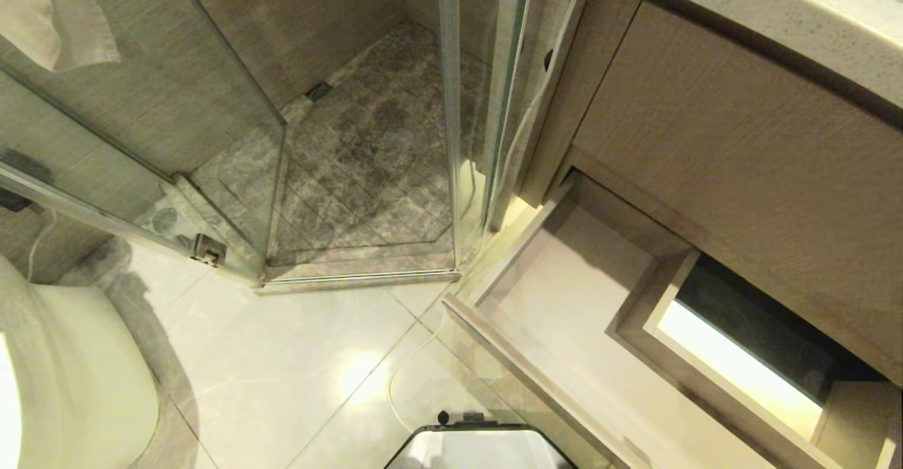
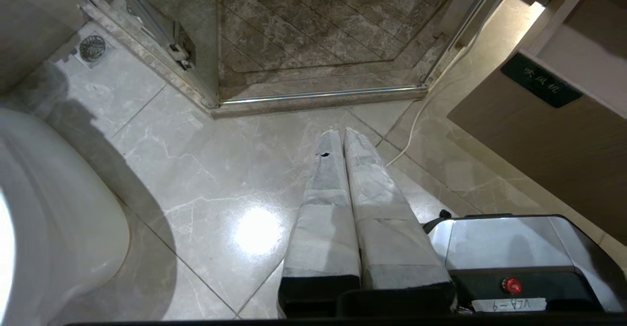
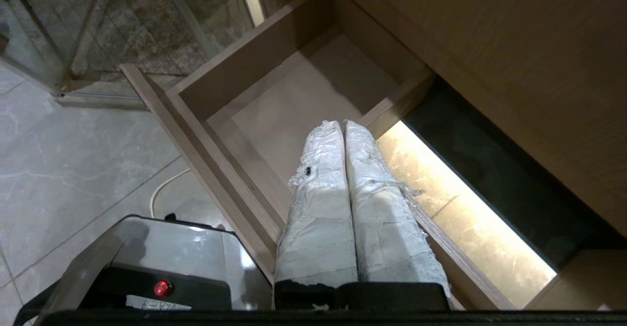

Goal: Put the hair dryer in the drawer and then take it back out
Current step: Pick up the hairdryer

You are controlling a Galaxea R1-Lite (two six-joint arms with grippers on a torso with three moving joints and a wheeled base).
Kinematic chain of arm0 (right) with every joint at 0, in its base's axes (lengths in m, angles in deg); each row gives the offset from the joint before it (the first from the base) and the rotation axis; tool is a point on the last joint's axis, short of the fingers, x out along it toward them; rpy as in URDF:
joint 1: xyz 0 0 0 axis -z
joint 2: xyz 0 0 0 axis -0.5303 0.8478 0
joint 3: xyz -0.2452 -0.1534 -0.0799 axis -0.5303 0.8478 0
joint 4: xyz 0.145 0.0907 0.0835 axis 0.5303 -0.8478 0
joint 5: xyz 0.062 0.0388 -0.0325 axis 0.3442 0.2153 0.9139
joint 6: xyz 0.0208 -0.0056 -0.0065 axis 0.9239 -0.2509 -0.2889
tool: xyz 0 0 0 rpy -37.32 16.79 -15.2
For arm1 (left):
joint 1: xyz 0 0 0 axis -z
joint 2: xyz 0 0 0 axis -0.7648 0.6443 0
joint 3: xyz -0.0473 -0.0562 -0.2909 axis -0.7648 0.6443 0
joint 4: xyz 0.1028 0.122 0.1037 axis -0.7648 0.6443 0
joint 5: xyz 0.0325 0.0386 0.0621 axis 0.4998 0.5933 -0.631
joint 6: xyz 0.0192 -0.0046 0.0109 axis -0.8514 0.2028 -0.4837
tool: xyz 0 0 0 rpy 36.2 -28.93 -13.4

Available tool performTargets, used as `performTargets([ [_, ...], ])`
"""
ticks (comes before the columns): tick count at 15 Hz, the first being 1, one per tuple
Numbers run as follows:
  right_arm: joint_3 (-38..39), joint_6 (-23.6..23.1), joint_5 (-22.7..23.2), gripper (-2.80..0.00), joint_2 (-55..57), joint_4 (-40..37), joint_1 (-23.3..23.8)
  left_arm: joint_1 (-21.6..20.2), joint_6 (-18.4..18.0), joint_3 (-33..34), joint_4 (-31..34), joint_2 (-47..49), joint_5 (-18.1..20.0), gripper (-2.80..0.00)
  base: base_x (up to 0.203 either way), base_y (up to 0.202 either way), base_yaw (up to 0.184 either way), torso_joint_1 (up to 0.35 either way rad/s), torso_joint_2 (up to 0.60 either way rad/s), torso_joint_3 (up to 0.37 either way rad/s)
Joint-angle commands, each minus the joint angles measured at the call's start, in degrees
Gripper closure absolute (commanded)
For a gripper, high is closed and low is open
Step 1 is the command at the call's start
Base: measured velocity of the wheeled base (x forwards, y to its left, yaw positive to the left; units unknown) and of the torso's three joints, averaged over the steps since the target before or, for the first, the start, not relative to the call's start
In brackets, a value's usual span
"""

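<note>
Tan wood-grain vanity drawer [image 1: 564, 300], pulled open; we list both grippers idle, jaws pressed together on nothing.

Taped white fingers [image 3: 323, 188] of our right gripper [image 3: 343, 127] meet tip to tip above the drawer floor, beside the rectangular cutout [image 3: 465, 218] showing lit tile below. Our left gripper [image 2: 338, 132] likewise has its fingers together, hanging over the pale marble floor [image 2: 205, 169] near the glass shower enclosure [image 1: 233, 137]. A white cord [image 1: 405, 374] trails along the floor by the drawer front. We find no hair dryer in any view. Countertop edge [image 1: 776, 10] above; toilet [image 1: 63, 370] at our left.
</note>
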Motion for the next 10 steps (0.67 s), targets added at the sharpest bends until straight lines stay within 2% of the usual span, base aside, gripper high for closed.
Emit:
performTargets([
  [1,2.3,-0.1,0.0,0.0,-2.2,0.1,0.0,0.0,0.0,0.1,0.0,0.0,0.0,0.0,0.0,0.0,0.0,0.252,-0.45,-0.212],
  [10,2.3,-0.1,0.0,0.0,-2.2,0.1,0.0,0.0,0.0,0.1,0.0,0.0,0.0,0.0,0.0,0.0,0.0,0.296,-0.55,-0.255],
])
